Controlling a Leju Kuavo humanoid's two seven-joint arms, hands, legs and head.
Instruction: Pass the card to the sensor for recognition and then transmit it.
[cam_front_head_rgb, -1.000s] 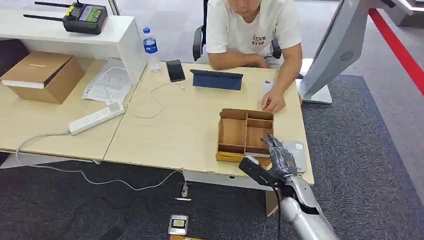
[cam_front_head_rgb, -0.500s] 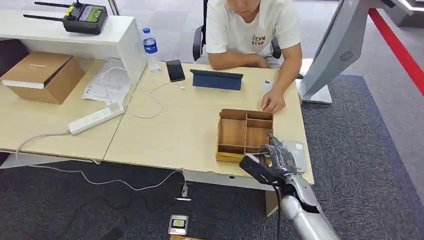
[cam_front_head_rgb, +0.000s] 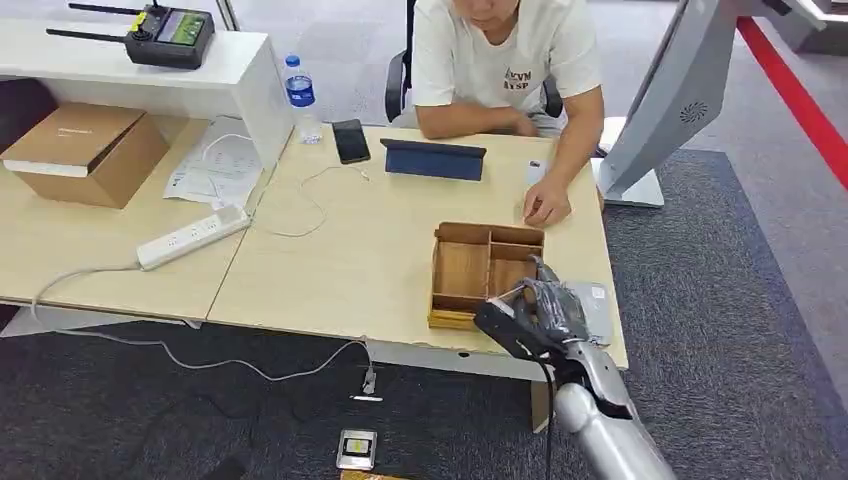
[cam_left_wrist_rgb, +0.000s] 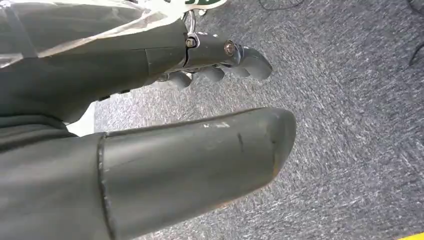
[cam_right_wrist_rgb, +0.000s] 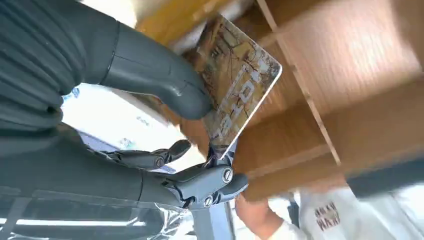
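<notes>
The robot's right hand (cam_right_wrist_rgb: 165, 135), matte grey with a ribbed cover and dark jointed fingers, pinches a glossy rectangular card (cam_right_wrist_rgb: 235, 85) between its thick thumb and a finger. The card, printed in mottled brown and gold with rounded corners, is held just above the wooden tray (cam_front_head_rgb: 470, 262), a shallow box of smooth honey-coloured wood split by thin partitions into square and oblong compartments. The tray sits near the front edge of a pale laminate desk (cam_front_head_rgb: 370, 250). Just beside the tray, on the robot's right, lies a flat grey sensor pad (cam_front_head_rgb: 592, 305) with rounded edges. Across the tray from the robot, a seated person in a white T-shirt rests a hand (cam_front_head_rgb: 545, 207) on the desk. The left hand (cam_left_wrist_rgb: 200, 100), smooth and dark, hangs over coarse grey carpet (cam_left_wrist_rgb: 350, 125), fingers apart and holding nothing.
</notes>
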